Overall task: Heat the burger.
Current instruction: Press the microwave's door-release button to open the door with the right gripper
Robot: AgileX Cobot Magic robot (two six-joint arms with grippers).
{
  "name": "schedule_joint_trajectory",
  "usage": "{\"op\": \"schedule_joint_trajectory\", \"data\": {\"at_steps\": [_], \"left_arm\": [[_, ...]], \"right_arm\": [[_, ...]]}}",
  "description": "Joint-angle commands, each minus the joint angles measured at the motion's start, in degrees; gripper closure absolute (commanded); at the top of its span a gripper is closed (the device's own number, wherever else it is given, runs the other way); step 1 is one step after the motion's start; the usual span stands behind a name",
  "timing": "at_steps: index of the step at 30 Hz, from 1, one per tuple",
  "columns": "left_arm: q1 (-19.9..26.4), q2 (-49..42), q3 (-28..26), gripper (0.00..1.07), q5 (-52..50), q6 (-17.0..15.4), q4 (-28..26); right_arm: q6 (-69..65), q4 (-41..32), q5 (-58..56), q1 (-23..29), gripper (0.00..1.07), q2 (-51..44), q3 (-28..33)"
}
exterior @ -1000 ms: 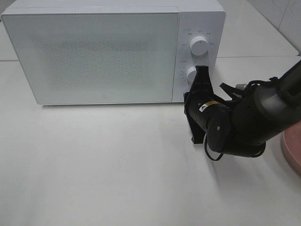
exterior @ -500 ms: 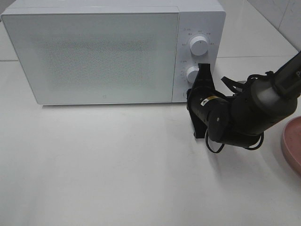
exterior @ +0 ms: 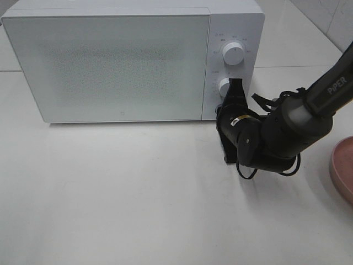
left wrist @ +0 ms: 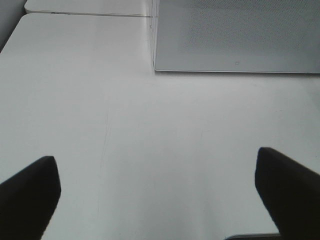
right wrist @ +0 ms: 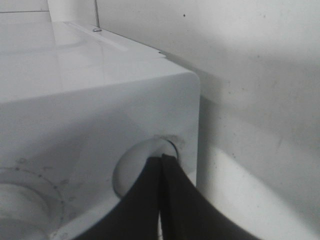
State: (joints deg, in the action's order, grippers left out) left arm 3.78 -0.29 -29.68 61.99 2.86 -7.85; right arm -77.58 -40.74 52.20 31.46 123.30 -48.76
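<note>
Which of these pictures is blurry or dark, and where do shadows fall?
Exterior high view: sharp, evenly lit, soft shadow under the right arm on the table. Left wrist view: the open left jaws are dark, blurred shapes. Right wrist view: dim; the shut right jaws silhouetted against the microwave.

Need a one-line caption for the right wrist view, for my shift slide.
Right end effector, shut, points at a round recess near the white microwave's corner, a dial beside it.

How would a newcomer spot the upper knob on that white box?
Find the big white microwave. Its right-hand panel carries two round white knobs. The upper knob stands clear; the lower knob is partly hidden behind the black end effector.
</note>
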Motion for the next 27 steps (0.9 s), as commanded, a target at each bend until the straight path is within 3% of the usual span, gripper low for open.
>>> {"op": "schedule_joint_trajectory", "data": {"at_steps": [1, 15, 19, 27], "left_arm": [[-0.17, -0.97, 0.06, 0.09, -0.63, -0.11, -0.23], [-0.17, -0.97, 0.06, 0.09, -0.63, -0.11, -0.23], [-0.17, -0.97, 0.06, 0.09, -0.63, -0.11, -0.23], [-0.17, -0.97, 0.06, 0.09, -0.63, -0.11, -0.23]], "right_arm": [[0.69, -0.92, 3.72, -0.06, 1.07, 0.00, -0.69], [2.98, -2.35, 7.33, -0.06, 1.07, 1.78, -6.76], [2.86, -2.23, 13.01, -0.11, 1.07, 4.01, -9.11], [2.86, -1.78, 14.50, -0.74, 1.07, 4.47, -9.80]]}}
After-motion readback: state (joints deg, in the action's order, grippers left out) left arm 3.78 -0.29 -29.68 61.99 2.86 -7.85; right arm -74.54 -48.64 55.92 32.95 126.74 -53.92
